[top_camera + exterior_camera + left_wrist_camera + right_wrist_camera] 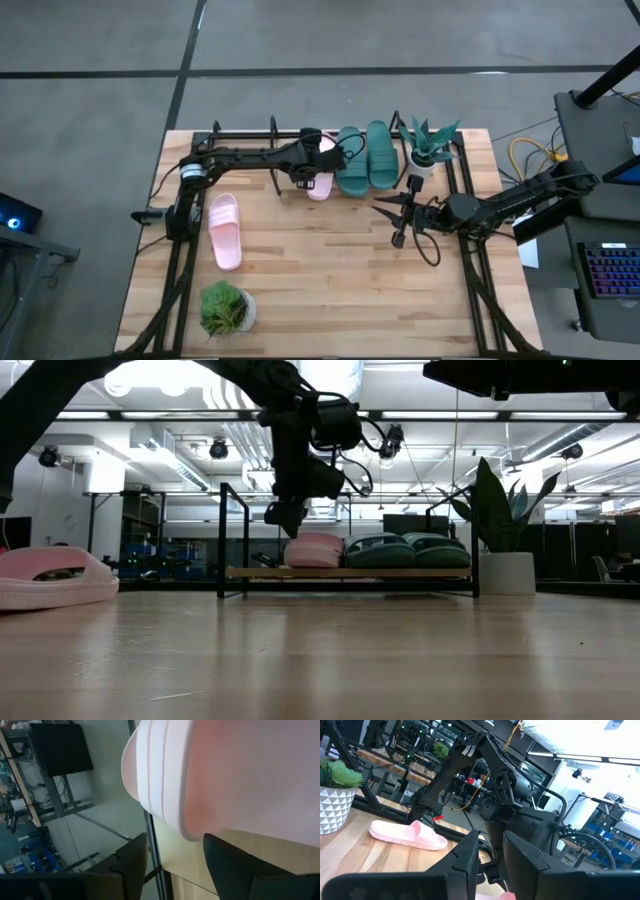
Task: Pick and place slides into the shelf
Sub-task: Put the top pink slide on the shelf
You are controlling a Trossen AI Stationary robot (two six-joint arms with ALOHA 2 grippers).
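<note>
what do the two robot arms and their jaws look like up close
Both arms are dark, near-black jointed links. The left arm has a pale band near its base and black cables looping by the wrist. The right arm ends in the right gripper, with slim, pointed black jaws.

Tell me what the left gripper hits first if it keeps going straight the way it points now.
Most likely the pink slide on the shelf: the left gripper points down at it, and the slide fills its wrist view just ahead of the open fingers. How much gap remains is unclear.
</note>
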